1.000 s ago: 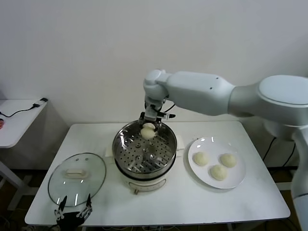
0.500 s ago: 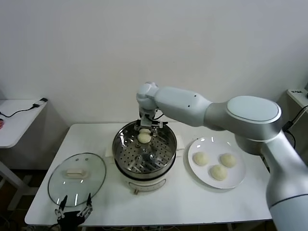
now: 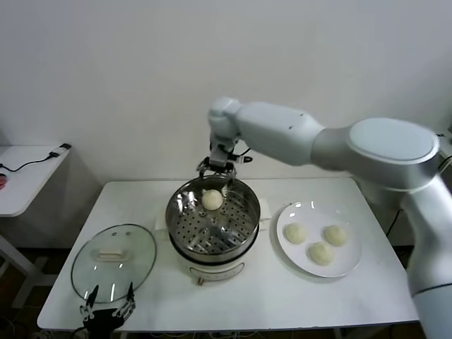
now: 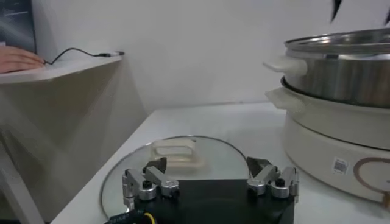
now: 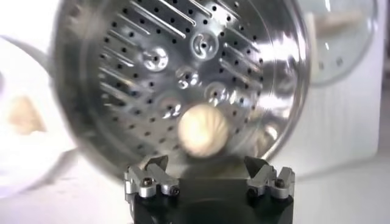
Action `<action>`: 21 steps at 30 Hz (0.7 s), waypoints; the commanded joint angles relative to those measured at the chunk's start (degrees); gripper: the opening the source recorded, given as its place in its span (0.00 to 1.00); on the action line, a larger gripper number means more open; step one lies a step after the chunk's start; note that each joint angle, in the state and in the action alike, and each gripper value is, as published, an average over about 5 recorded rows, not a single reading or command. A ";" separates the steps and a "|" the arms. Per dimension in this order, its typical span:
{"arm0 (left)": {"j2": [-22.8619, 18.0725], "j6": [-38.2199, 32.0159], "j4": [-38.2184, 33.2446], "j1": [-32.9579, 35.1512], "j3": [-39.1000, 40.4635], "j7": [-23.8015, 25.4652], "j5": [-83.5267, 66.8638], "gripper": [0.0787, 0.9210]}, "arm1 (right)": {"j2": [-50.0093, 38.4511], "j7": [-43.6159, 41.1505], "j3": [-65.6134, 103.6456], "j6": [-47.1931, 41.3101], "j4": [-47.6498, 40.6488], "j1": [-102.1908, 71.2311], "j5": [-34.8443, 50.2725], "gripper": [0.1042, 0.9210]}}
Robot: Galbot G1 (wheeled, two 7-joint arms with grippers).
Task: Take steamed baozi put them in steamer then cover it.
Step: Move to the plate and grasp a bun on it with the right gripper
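Right gripper: I see the right gripper [image 3: 215, 169] above the far rim of the steamer [image 3: 212, 248], jaws spread wide and holding nothing. In the right wrist view its fingertips [image 5: 153, 176] stand apart with the tray below them.
Left gripper: the left gripper [image 3: 107, 311] is parked at the near left edge of the worktop [image 3: 282, 296], just in front of the glass lid [image 3: 113, 263]. Its jaws are wide apart and empty.
Baozi in steamer: one steamed baozi [image 3: 212, 199] lies on the perforated tray [image 3: 212, 229], toward the far side, directly under the right gripper and clear of its fingertips.
Baozi remaining: three baozi [image 3: 320, 253] sit on the white plate [image 3: 349, 265], to the right of the steamer and near it.
Lid: the glass lid lies flat on the worktop, left of the steamer, with its white knob up. The steamer is uncovered.
Progress: I judge one of four baozi placed; the task is at an early stage.
Work left: three baozi to transfer from plate to tray, then the lid to be set on the steamer.
Next step, as I judge it: take the right gripper over to the plate for the next baozi.
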 commanded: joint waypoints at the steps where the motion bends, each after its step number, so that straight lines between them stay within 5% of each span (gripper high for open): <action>1: 0.13 -0.06 -0.06 -0.10 0.11 0.01 -0.03 0.88 | -14.70 -4.13 -16.02 -15.79 6.57 12.42 23.73 0.88; 11: -0.25 0.27 -0.30 -0.36 0.05 -0.05 -0.18 0.88 | -30.40 12.60 -15.60 -40.20 22.75 1.30 28.00 0.88; 21: -0.55 0.16 -0.48 0.37 -0.78 -0.14 -0.26 0.88 | -27.59 15.80 -7.77 -44.78 17.35 -13.82 17.51 0.88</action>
